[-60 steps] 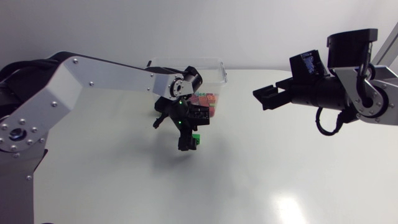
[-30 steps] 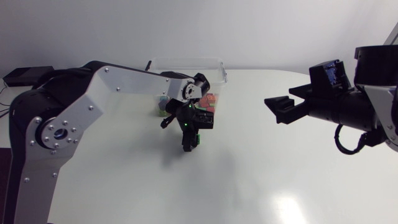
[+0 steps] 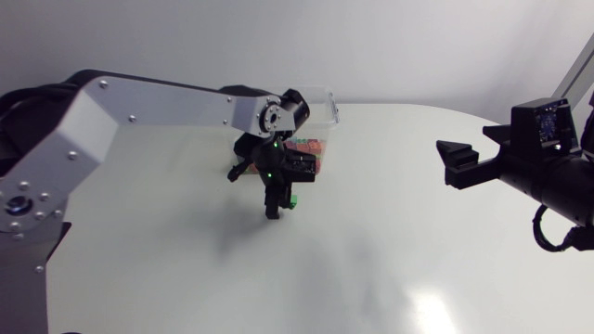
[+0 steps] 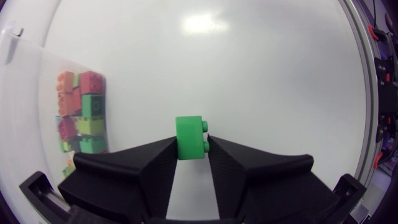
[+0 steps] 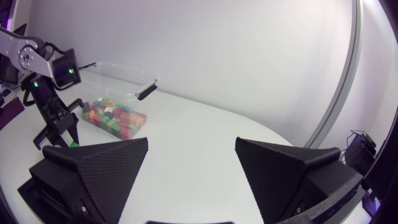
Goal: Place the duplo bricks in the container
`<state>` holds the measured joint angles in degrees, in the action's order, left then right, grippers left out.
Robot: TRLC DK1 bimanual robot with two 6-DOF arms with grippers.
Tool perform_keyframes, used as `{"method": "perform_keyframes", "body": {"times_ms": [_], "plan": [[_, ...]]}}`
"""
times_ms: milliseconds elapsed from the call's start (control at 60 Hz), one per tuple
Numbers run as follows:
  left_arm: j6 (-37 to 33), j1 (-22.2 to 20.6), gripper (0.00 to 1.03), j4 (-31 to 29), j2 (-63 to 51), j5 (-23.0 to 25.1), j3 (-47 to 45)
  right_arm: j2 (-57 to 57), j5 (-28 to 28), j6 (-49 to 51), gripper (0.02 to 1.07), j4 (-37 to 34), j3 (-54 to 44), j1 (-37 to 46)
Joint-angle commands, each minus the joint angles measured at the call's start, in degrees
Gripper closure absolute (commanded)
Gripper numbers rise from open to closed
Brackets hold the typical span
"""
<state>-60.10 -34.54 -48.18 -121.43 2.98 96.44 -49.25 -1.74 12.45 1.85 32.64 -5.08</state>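
The left arm [image 3: 139, 97], silver-grey with black joints, was observed entering from the left side of the head view and extending to the middle of the white table [image 3: 390, 269]. Its matte black left gripper [image 3: 273, 202] was pointed downward over the table surface. The gripper was found clenched on a small bright green plastic duplo brick [image 4: 190, 138], which was pinched from two sides at the fingertips [image 4: 163, 152]. In the left wrist view the brick was seen turned on its side, with its round studs directed toward one finger. Only bare table was visible beyond it. Whether the brick touched the surface could not be determined.

A clear, rectangular plastic container [image 3: 327, 104] was noted at the far side of the table, just behind the left gripper. The green brick was held outside it, near the wall closest to the camera. A layer of assorted duplo bricks [image 3: 304, 147] in red, orange, green and yellow-green was recorded inside the container. The same bricks were seen through the transparent wall in the left wrist view, beside the gripper.

The right arm [image 3: 557, 172] was located at the right side of the table, well apart from the container and the left gripper. The right gripper [image 3: 457, 158] was directed toward the middle of the table. In the right wrist view its two broad fingers [image 5: 102, 168] were seen spread wide, with nothing between them.
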Motion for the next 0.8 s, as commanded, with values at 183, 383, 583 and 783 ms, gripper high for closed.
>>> {"method": "perform_keyframes", "body": {"times_ms": [183, 383, 583, 783], "plan": [[3.1, 2.6, 0.71, -0.5, 9.5, 2.6, 2.5, 7.1, 3.1, -2.6, 0.06, 4.3, -7.7, 1.7], [9.3, 6.4, 0.71, 3.6, 11.2, 6.0, 6.7, 13.6, 6.0, -2.6, 0.06, 6.4, -13.5, 2.0], [17.4, 9.0, 0.71, 11.4, 12.2, 7.4, 7.7, 22.2, 7.6, -2.2, 0.06, 10.1, -20.8, 3.7], [24.4, 10.6, 0.71, 18.8, 12.2, 7.7, 9.1, 30.4, 8.4, -1.5, 0.06, 9.9, -26.0, 5.5]]}}
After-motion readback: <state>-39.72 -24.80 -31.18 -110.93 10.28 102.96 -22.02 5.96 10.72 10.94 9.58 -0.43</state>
